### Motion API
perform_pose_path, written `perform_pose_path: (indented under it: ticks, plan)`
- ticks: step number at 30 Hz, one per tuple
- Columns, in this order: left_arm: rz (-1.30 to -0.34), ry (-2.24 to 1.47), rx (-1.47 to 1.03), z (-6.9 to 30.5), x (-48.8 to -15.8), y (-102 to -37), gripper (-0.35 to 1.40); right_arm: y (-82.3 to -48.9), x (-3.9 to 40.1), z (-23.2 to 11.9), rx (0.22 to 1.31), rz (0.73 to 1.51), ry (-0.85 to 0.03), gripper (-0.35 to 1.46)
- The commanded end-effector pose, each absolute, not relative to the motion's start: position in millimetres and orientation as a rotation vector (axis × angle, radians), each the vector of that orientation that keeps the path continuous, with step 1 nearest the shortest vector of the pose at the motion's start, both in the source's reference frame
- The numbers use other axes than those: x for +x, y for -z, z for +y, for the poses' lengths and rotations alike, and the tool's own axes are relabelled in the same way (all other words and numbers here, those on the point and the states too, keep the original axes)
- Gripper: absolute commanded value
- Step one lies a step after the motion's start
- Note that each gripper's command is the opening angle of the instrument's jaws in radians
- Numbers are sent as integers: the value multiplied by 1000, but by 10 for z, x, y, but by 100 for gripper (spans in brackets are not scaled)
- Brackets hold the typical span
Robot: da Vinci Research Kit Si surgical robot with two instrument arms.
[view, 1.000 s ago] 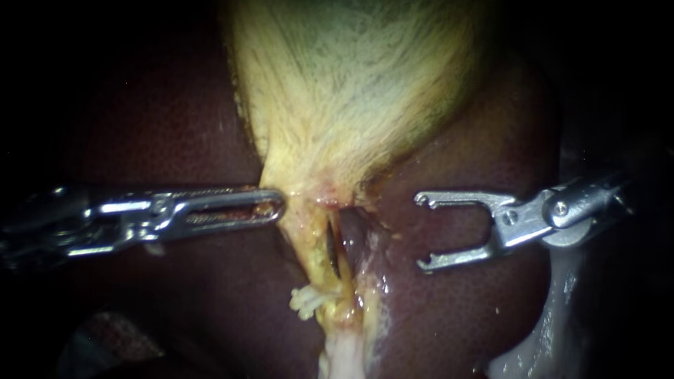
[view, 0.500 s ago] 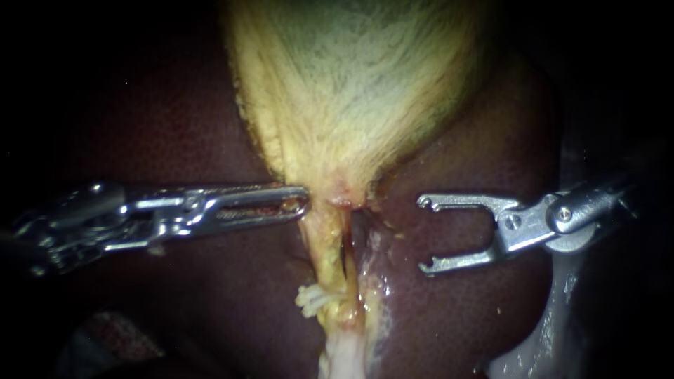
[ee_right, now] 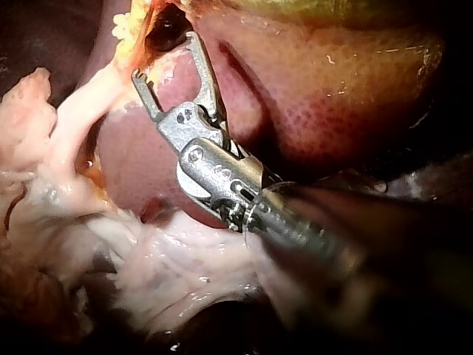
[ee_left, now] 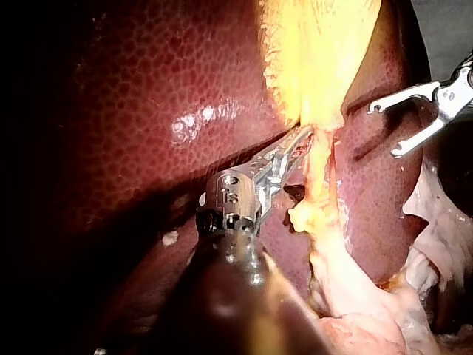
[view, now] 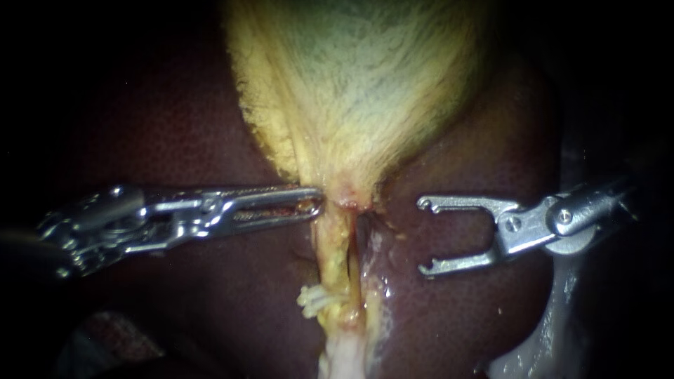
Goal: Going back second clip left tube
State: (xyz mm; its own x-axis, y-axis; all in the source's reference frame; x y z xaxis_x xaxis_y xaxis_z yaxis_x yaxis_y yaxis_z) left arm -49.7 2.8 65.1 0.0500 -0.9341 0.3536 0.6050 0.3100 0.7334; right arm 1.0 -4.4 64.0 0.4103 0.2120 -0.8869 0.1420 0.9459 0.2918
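Note:
The yellow-green gallbladder [view: 358, 84] tapers down to a neck, and a yellow tube [view: 330, 260] runs on below it beside a dark slit [view: 361, 231]. My left instrument [view: 312, 202] comes in level from the left, its jaws shut on the yellow tissue at the neck's left edge. The left wrist view shows those jaws [ee_left: 299, 140] at the same yellow tissue. My right instrument [view: 423, 236] stands off to the right of the tubes over the liver, its jaws wide open and empty [ee_right: 164, 55]. I can make out no clip on the tubes.
Dark red liver [view: 175, 126] lies on both sides of the gallbladder. A frayed pale tuft [view: 312, 298] sticks out of the tube's left side. Pale glistening tissue [view: 540, 344] lies at the lower right, under my right instrument's shaft [ee_right: 89, 222].
My left instrument has moved to the right, carrying the neck tissue with it, and the dark gap beside the tube has narrowed. My right instrument has barely moved.

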Motion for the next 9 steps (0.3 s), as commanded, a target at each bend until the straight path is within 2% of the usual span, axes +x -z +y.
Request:
perform_pose_path:
  ticks: [1, 9]
  plan:
    - [-919, 1232, 445, 28, -497, -651, -35, -640, 10, -44, 347, 1154, -45, 60]
    - [-919, 1232, 445, 28, -497, -651, -35, -640, 9, -44, 347, 1154, -45, 60]
